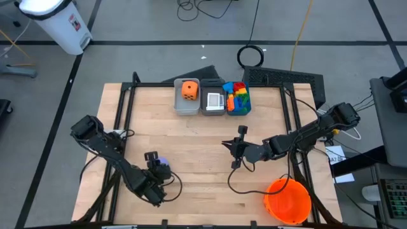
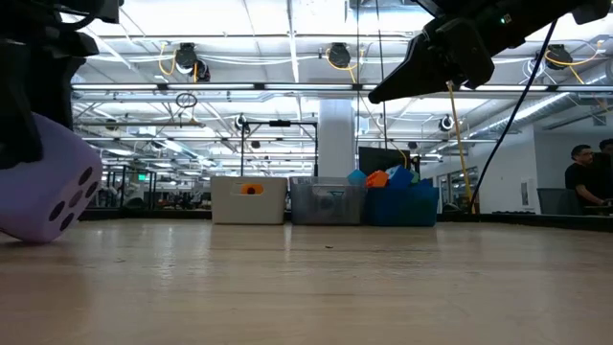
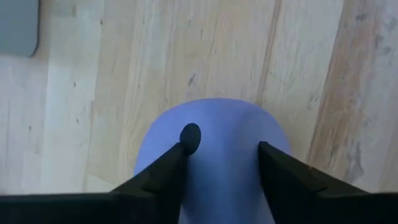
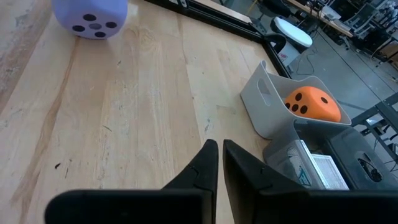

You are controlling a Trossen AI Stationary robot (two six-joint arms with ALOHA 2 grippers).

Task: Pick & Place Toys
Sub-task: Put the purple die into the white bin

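Left gripper is straddling the purple soft die, one finger on each flank; whether the fingers are already clamping it cannot be told. In the high view, the die is sitting on the table at about seven o'clock from centre, directly between the fingers, so the left arm is clearly nearer. Right gripper is hanging clenched and empty near centre. Three bins are lying at twelve o'clock, the orange soft die already resting in one.
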